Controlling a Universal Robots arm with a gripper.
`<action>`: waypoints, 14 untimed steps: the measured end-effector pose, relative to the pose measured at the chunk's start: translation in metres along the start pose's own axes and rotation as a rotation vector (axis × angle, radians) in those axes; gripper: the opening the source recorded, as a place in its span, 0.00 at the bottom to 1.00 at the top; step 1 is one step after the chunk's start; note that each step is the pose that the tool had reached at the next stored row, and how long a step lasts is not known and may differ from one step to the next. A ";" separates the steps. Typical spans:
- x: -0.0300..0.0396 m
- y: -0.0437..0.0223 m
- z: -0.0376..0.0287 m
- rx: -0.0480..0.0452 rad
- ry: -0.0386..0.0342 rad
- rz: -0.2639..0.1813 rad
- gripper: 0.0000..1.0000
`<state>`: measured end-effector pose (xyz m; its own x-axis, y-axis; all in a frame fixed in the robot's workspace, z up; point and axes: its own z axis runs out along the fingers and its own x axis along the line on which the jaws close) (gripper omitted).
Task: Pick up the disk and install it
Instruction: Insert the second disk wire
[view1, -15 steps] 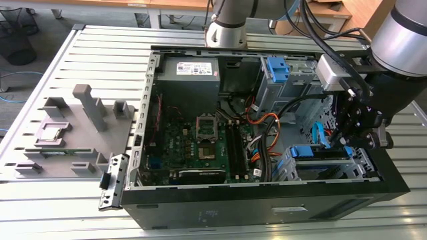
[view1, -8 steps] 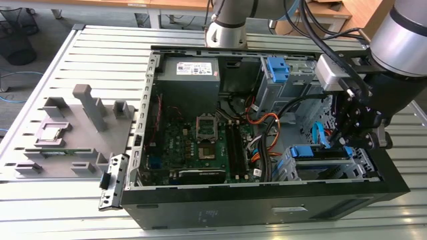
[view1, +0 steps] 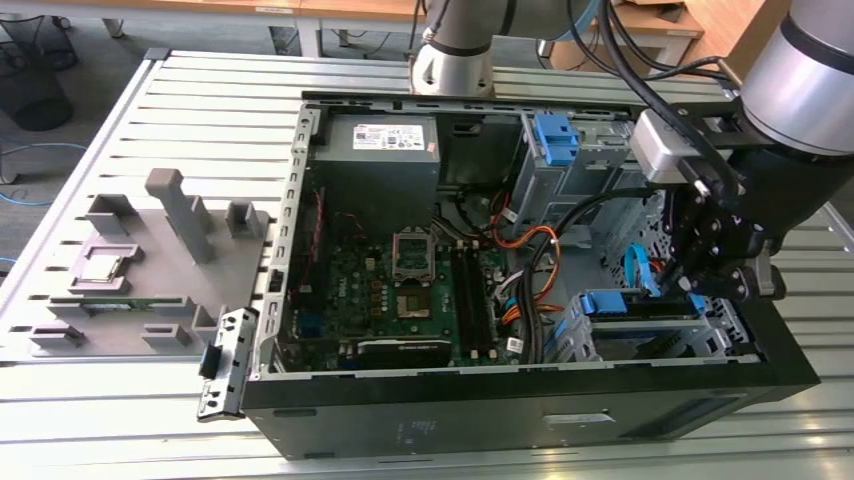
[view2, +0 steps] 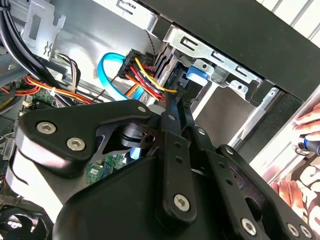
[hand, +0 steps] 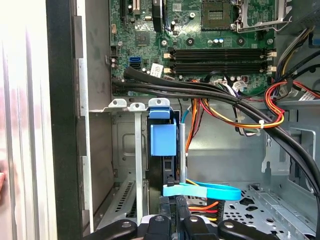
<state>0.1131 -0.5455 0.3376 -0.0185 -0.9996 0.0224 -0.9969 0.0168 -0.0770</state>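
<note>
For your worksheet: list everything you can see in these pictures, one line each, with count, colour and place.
table: one, silver, slotted, under everything.
computer case: one, black, open, on the table.
motherboard: one, green, inside the case.
disk: one, blue bracket, in the bay at the exterior view's right.
blue bracket: one, in the case's far bay.
wire bundle: one, red, orange, yellow, black, beside the motherboard.
flat cable: one, light blue, by the disk.
fixture tray: one, grey, on the exterior view's left.
person's fingers: beside the case.
robot arm: one, silver.
hand: one, black, at the disk.
</note>
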 end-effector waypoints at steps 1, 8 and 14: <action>0.0001 0.0000 0.0000 0.0000 -0.0002 0.000 0.17; 0.0003 -0.0005 0.0000 -0.0072 -0.0025 0.000 0.17; 0.0002 -0.0019 0.0001 -0.0200 -0.0049 0.000 0.17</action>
<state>0.1149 -0.5458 0.3376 -0.0181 -0.9997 0.0176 -0.9982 0.0171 -0.0571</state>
